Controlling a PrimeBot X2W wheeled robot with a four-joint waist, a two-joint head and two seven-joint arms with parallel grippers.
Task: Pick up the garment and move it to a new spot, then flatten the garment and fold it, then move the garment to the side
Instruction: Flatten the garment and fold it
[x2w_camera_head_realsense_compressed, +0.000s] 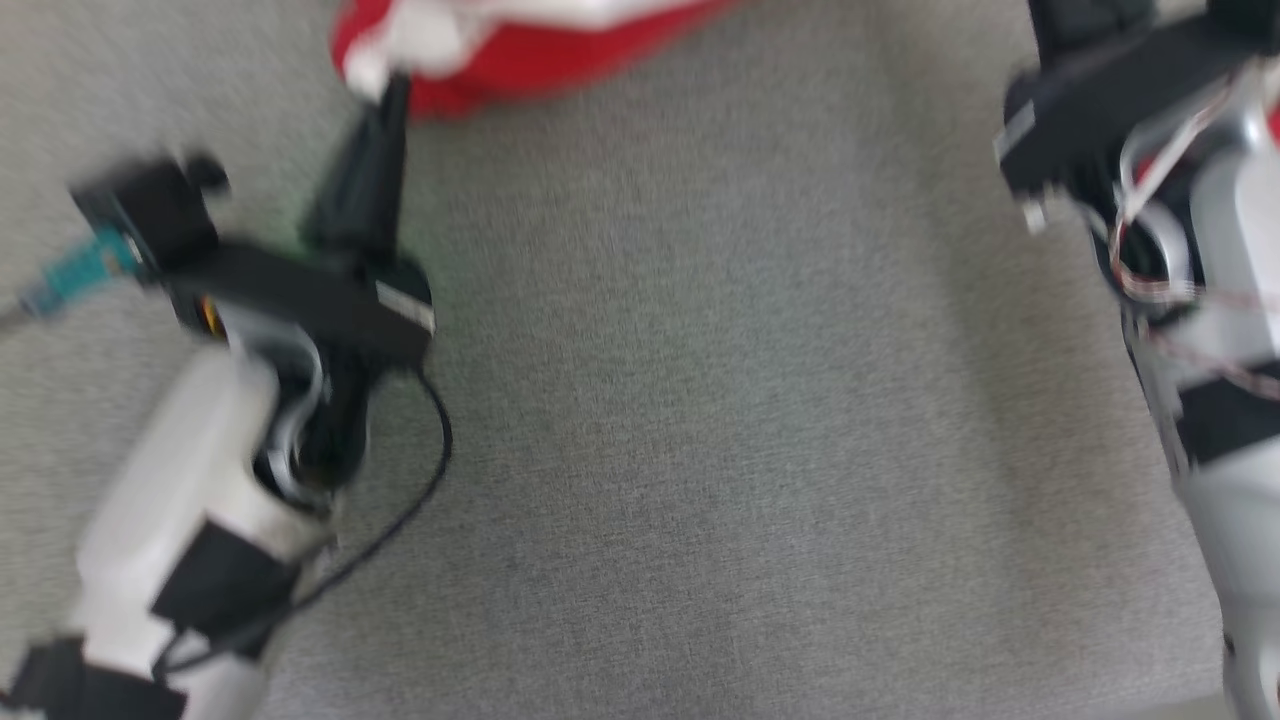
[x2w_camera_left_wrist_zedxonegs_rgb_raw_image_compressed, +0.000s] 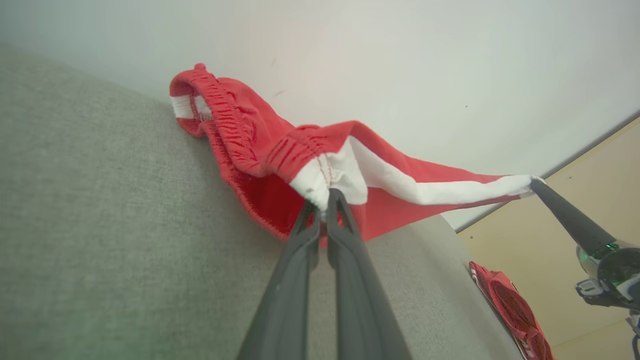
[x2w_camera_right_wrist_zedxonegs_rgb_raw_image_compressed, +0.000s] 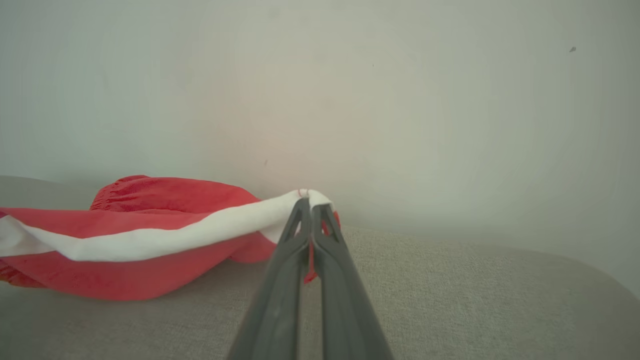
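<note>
Two long dark fingers (x2w_camera_left_wrist_zedxonegs_rgb_raw_image_compressed: 292, 280) of the left tool (x2w_camera_left_wrist_zedxonegs_rgb_raw_image_compressed: 325, 197) rise from the bottom of the left wrist view, pressed together and clenched on a white patch at the elastic waistband of the red fabric shorts with a white side stripe (x2w_camera_left_wrist_zedxonegs_rgb_raw_image_compressed: 260, 150). From that pinch the white stripe runs taut to the right, where the right tool (x2w_camera_left_wrist_zedxonegs_rgb_raw_image_compressed: 535, 182) nips its far end. Between the two grips the shorts are lifted and stretched. The gathered waistband and the red lower edge hang above the grey woven fabric tabletop (x2w_camera_left_wrist_zedxonegs_rgb_raw_image_compressed: 100, 225), close to its far edge by a pale wall (x2w_camera_left_wrist_zedxonegs_rgb_raw_image_compressed: 450, 60).

In the right wrist view the right tool (x2w_camera_right_wrist_zedxonegs_rgb_raw_image_compressed: 310, 200) is likewise clamped shut on the white stripe's end, with a sliver of red cloth caught between its fingers (x2w_camera_right_wrist_zedxonegs_rgb_raw_image_compressed: 280, 300). The shorts (x2w_camera_right_wrist_zedxonegs_rgb_raw_image_compressed: 150, 200) trail off to the left, their underside hanging above the tabletop (x2w_camera_right_wrist_zedxonegs_rgb_raw_image_compressed: 475, 290).

The head view is blurred. There the left tool (x2w_camera_head_realsense_compressed: 392, 90) points up at the shorts (x2w_camera_head_realsense_compressed: 560, 60), which are at the top edge, with bare tabletop (x2w_camera_head_realsense_compressed: 750, 450) below them. A pale right forearm (x2w_camera_head_realsense_compressed: 1230, 300) with loose wires stands at the right edge.

A second crumpled red mesh cloth with white trim (x2w_camera_left_wrist_zedxonegs_rgb_raw_image_compressed: 510, 305) lies by the tabletop's rounded right edge; whether it rests on it or hangs off I cannot tell.
</note>
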